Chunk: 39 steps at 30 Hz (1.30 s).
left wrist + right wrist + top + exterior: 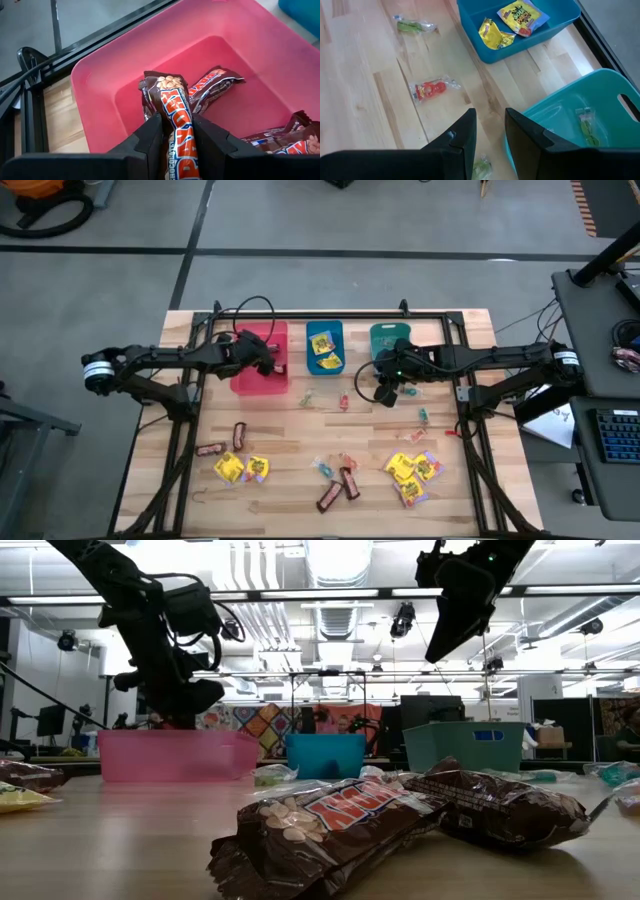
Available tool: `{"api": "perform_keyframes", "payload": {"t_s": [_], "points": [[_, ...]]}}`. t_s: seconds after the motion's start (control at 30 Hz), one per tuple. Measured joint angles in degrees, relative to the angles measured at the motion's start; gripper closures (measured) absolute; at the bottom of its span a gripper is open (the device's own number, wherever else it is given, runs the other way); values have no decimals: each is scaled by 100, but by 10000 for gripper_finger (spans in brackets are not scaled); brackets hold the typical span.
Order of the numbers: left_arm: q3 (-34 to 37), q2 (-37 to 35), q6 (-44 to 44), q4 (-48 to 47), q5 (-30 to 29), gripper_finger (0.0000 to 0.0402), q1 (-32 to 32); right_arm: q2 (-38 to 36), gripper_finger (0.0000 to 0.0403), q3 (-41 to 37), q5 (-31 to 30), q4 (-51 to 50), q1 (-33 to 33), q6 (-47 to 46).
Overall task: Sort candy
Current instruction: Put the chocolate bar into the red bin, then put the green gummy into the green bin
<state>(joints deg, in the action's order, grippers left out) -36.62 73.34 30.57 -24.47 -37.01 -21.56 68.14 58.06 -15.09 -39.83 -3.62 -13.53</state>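
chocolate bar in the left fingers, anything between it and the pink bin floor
Another chocolate bar. The left gripper holds the chocolate bar directly over the pink bin, with another bar partly under its free end. Other bars lie farther along the bin floor, one of them partly under it.

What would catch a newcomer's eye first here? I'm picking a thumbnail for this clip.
The left gripper holds a brown PayDay bar over the pink bin, where more bars lie. Beside it the blue bin holds yellow packets, and the right gripper hovers open at the teal bin.
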Motion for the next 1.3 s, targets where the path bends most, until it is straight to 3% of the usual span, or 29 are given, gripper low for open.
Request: {"api": "perform_keyframes", "payload": {"t_s": [0.3,0.47,0.73,1.0,1.3], "points": [[-7,0,-45,-2,2,265,2,0,307,0,1,4,0,-375],[-9,-9,-140,-2,73,246,121,1,307,0,7,4,0,-1042],[-9,-111,-151,61,164,245,723,188,307,-4,285,9,278,-2130],[-11,-500,-545,500,171,247,1500,852,307,-4,774,-405,697,-3341],[-11,-822,-860,555,48,247,1663,1457,289,-4,704,-1287,813,-4096]]}}
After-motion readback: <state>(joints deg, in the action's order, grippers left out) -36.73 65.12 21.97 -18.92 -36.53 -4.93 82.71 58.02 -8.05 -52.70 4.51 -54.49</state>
